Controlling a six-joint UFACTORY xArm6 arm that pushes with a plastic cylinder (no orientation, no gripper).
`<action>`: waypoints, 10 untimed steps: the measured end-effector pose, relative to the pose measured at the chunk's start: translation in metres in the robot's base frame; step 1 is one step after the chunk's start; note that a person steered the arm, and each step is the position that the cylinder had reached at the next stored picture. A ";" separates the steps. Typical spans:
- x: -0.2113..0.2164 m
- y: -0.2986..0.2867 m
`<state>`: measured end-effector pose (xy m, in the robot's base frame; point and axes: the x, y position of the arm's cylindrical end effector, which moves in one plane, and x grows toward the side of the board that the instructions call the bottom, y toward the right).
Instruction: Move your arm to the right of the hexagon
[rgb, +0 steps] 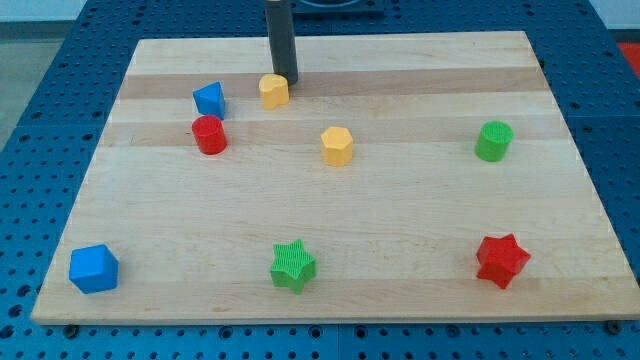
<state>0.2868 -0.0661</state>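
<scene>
The yellow hexagon (338, 145) lies a little left of the board's middle, in the upper half. My tip (286, 80) is at the end of the dark rod that comes down from the view's top. The tip is above and to the left of the hexagon, well apart from it. It stands right against the upper right edge of a second yellow block (273, 91), which looks heart-shaped.
A blue angular block (209, 99) and a red cylinder (209, 134) lie left of the tip. A green cylinder (493, 141) is at the right. A blue cube (93, 268), a green star (292, 265) and a red star (501, 260) lie along the bottom.
</scene>
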 end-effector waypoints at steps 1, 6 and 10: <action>0.000 0.000; 0.085 0.216; 0.162 0.107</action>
<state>0.4490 0.0404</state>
